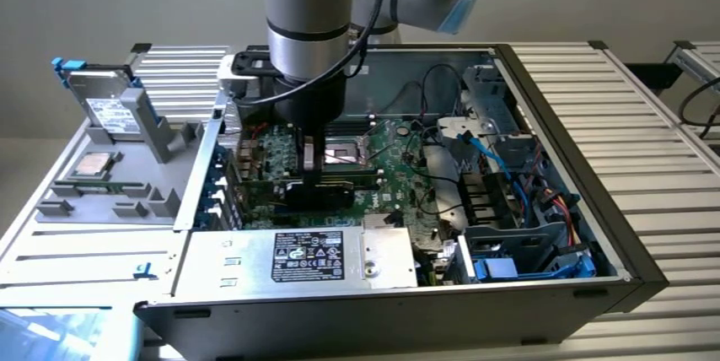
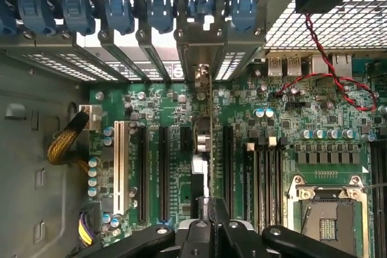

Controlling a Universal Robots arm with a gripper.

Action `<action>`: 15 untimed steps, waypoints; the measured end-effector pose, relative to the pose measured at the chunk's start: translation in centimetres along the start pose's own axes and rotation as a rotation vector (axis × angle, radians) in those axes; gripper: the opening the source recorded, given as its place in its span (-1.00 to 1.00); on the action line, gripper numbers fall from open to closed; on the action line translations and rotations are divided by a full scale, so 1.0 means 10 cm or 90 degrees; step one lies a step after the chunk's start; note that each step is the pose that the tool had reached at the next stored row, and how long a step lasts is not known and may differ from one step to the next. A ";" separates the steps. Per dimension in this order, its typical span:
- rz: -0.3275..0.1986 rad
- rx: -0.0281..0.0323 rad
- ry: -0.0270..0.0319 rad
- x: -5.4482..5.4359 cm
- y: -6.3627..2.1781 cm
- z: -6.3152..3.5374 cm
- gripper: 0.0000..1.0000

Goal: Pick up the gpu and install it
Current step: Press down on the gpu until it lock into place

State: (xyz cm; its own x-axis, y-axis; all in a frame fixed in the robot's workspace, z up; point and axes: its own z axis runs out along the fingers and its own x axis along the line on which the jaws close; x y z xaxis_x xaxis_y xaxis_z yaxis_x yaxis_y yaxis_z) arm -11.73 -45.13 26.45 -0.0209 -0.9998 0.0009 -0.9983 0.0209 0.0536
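Observation:
Deep inside the open computer case [image 1: 630,234], my gripper [image 1: 315,171] reaches down over the large green motherboard [image 1: 394,163]. It is shut on the gpu [image 1: 320,199], which looks like a dark block just under the fingers. In the wrist view the gpu [image 2: 203,143] stands edge-on as a thin card between the black expansion slots [image 2: 163,173]. Its silver end bracket [image 2: 202,64] lies against the rear slot openings. The gripper [image 2: 208,216] clamps the card's near edge. Whether the card is seated in a slot cannot be told.
A silver power supply [image 1: 303,258] lies along the case's front. Blue and white cables [image 1: 490,158] and drive bays crowd the exterior view's right. A hard drive stands on a grey fixture at the left. Blue slot latches [image 2: 121,10], red-black wires [image 2: 326,64] and the CPU socket [image 2: 323,209] surround the card.

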 end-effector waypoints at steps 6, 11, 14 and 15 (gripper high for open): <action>0.000 -0.0086 -0.0048 0.00 0.004 -0.020 -0.76; 0.000 -0.0195 -0.0032 0.00 0.019 -0.127 -0.76; 0.000 -0.0208 -0.0027 0.00 0.037 -0.203 -0.76; 0.000 -0.0209 -0.0020 0.00 0.044 -0.235 -0.76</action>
State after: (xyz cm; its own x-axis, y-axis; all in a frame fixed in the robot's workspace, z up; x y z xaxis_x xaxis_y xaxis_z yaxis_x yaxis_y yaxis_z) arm -12.05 -45.14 28.82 -0.0207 -0.9998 -0.0023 -0.9961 0.0205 0.0864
